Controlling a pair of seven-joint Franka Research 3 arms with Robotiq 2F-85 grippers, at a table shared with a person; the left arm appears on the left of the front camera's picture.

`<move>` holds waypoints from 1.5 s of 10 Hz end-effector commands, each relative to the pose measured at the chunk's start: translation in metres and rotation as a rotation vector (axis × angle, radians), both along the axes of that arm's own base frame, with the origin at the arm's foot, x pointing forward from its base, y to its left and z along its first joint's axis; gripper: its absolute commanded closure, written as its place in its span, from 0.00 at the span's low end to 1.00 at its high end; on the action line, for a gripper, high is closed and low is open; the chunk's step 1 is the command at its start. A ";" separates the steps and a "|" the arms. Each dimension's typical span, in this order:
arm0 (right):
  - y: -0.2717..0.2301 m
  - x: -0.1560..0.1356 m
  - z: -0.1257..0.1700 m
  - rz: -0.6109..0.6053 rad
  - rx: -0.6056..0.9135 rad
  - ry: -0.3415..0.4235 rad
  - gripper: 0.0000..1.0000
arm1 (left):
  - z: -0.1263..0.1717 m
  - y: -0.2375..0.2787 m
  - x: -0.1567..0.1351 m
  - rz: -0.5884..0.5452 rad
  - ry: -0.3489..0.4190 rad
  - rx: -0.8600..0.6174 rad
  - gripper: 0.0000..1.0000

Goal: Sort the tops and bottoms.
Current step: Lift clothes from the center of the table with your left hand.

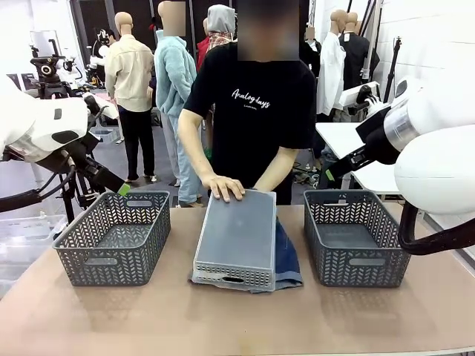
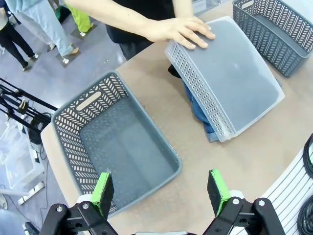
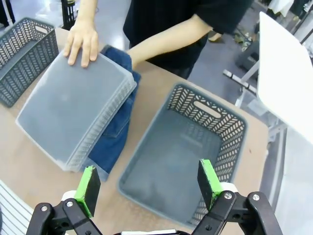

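Blue denim bottoms (image 1: 288, 261) lie mid-table, mostly covered by an upturned pale grey basket (image 1: 237, 233); a strip of denim (image 2: 198, 110) pokes out along one side, and more denim (image 3: 115, 139) shows in the right wrist view. The plain black tops are hidden. A person's hand (image 1: 223, 185) rests flat on the upturned basket (image 2: 234, 83). My left gripper (image 2: 160, 193) hangs open over the near edge of the left basket (image 2: 88, 100). My right gripper (image 3: 149, 188) hangs open above the right basket (image 3: 208, 108). Both grippers hold nothing.
Two dark grey lattice baskets, both with nothing inside, flank the pile: one on the left (image 1: 111, 259), one on the right (image 1: 356, 259). The person stands at the far edge in a black printed T-shirt (image 1: 252, 111). A white table (image 3: 286, 83) stands beyond the right side.
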State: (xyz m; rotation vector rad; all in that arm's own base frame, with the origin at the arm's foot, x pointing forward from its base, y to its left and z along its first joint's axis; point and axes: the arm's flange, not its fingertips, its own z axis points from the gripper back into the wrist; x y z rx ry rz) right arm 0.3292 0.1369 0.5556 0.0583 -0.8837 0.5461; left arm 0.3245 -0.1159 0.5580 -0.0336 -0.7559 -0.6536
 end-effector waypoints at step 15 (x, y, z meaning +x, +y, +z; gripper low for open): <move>0.003 -0.001 0.001 0.008 -0.005 -0.012 0.00 | 0.002 0.001 -0.001 0.000 -0.004 -0.003 0.00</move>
